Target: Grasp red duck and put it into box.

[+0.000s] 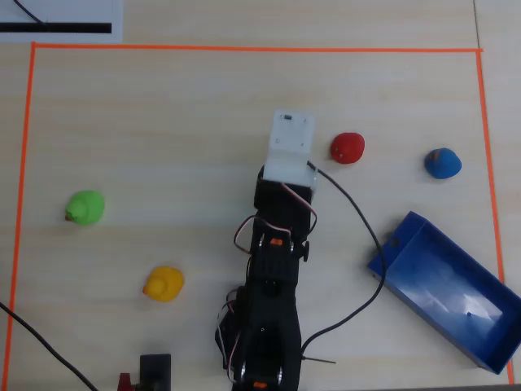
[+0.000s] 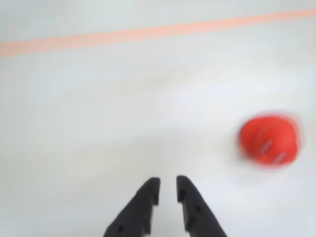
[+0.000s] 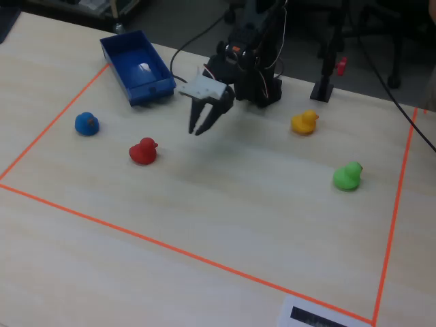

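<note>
Fixed view, near to far: red duck (image 3: 143,151) on bare table (image 3: 225,204), apart from all else; gripper (image 3: 198,129) raised just beyond, jaws slightly apart and empty; blue box (image 3: 136,67) at far edge. Wrist view: red duck (image 2: 269,139) right of fingertips (image 2: 153,186).

arm (image 1: 273,277): black body; white wrist block | cables: black, red, white | tool (image 2: 168,190): black pointed fingers
</note>
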{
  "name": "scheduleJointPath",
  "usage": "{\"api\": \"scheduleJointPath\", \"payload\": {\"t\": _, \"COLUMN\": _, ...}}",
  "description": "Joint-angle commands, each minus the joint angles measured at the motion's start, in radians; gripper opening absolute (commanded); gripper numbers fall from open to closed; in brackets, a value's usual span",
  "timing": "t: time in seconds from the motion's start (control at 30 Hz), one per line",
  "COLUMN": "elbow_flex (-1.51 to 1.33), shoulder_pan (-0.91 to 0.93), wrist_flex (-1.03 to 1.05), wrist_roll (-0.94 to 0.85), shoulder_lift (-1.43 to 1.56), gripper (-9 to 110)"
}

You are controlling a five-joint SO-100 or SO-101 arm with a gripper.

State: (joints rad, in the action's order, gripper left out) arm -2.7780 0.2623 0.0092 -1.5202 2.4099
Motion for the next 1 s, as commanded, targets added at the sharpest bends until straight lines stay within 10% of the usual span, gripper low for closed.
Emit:
{"api": "scheduleJointPath", "payload": {"t": 0.0, "elbow_flex": 0.17, "shoulder_pan": 0.106, "wrist_flex": -0.278, "wrist_roll": 0.051, "shoulder_lift": -0.278, "gripper": 4}}
{"api": "scheduleJointPath", "payload": {"t": 0.33, "elbow_flex": 0.298, "shoulder_pan": 0.322, "wrist_flex": -0.773, "wrist_roll": 0.04, "shoulder_lift": -0.709, "gripper": 26}}
{"api": "scheduleJointPath", "payload": {"t": 0.97, "elbow_flex": 0.173, "shoulder_pan": 0.367, "wrist_flex": -0.934, "wrist_roll": -0.118, "shoulder_lift": -0.933, "gripper": 35}}
